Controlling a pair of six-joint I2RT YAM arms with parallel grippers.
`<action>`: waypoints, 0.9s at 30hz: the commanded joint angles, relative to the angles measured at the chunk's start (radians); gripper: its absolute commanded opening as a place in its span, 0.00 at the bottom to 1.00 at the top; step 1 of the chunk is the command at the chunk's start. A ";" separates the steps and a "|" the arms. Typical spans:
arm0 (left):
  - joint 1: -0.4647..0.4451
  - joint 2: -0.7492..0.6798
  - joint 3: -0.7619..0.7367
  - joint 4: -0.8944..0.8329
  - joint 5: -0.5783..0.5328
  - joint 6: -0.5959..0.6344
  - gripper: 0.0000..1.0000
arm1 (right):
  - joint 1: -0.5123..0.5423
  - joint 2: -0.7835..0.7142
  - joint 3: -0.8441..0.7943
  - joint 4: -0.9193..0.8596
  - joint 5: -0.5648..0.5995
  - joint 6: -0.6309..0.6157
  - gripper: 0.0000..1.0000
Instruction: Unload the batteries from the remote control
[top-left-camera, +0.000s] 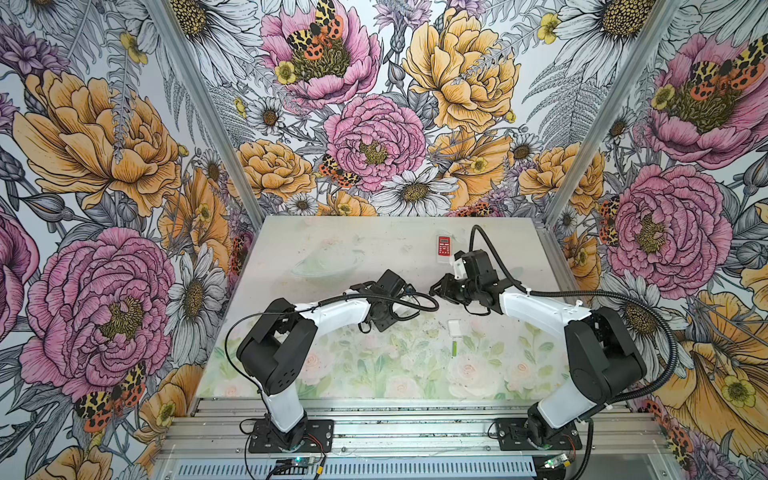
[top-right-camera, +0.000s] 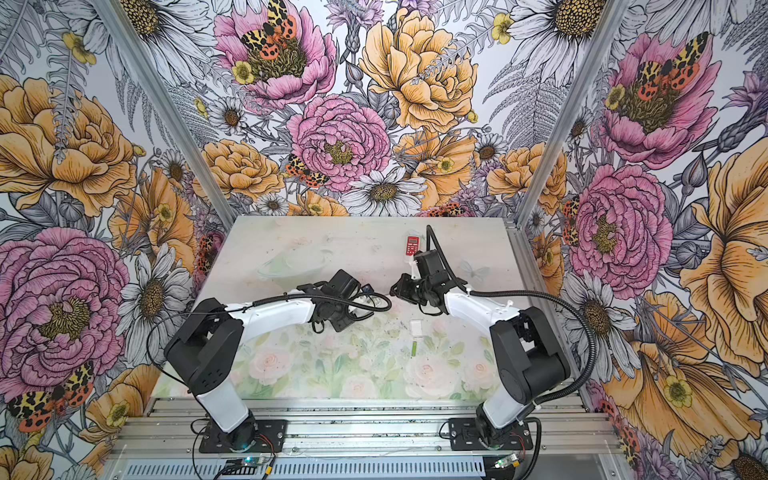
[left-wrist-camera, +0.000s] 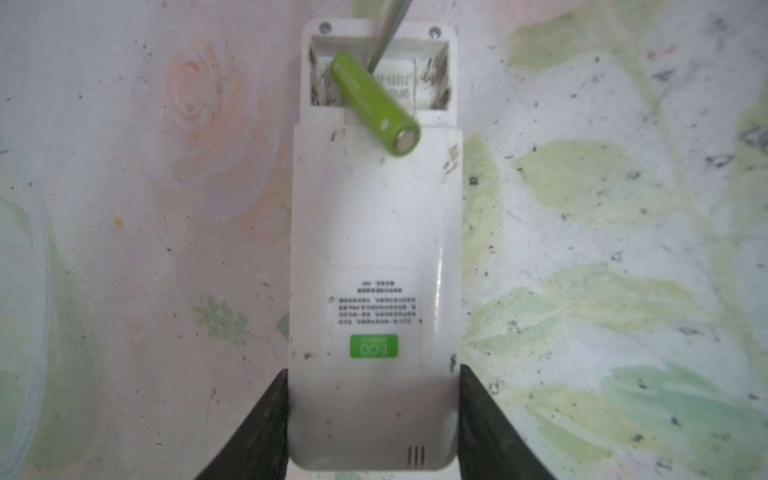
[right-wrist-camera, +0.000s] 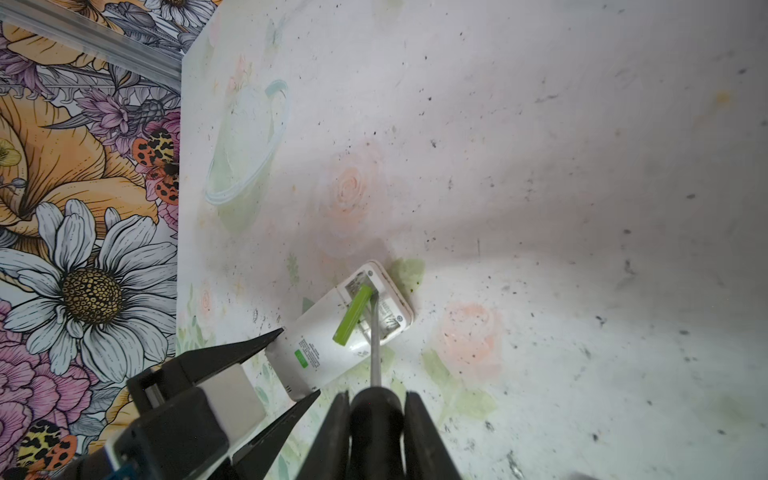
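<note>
The left hand (left-wrist-camera: 372, 370) is clenched on the white remote control (left-wrist-camera: 374, 216). Its two dark fingers (left-wrist-camera: 274, 419) press the long sides of the case at the end away from the battery bay (left-wrist-camera: 430, 83). The remote lies on its face on the counter (top-left-camera: 332, 232), label side up, near the middle of the counter.

The right hand (right-wrist-camera: 376, 395) is grasping the black handle of a screwdriver (right-wrist-camera: 374, 345). The screwdriver's metal shaft reaches down into the open bay, right beside a light green battery (left-wrist-camera: 374, 104). That battery sits askew: one end is down inside the bay, and the other, flat silver end is raised over the bay's edge and above the remote's back (whether the tip touches the battery I cannot tell).

With the counter's middle as the dial and 12 o'clock at the back wall, a second light green battery (top-left-camera: 455, 347) lies loose at about 4 o'clock in both top views. A small white cover (top-left-camera: 455, 327) lies just beside it on its 12 o'clock side, apart from it. A red-faced handset (top-left-camera: 444, 246) rests at about 1 o'clock, near the right arm's wrist.
</note>
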 joint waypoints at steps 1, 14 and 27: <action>-0.023 -0.029 0.000 0.067 0.050 0.029 0.00 | -0.004 -0.023 -0.028 0.022 -0.049 0.021 0.00; -0.019 0.004 0.012 0.060 0.024 0.013 0.00 | -0.001 -0.109 -0.068 -0.034 0.027 0.023 0.00; 0.021 0.021 0.030 0.000 0.084 -0.036 0.65 | -0.031 -0.305 -0.155 -0.015 0.432 0.039 0.00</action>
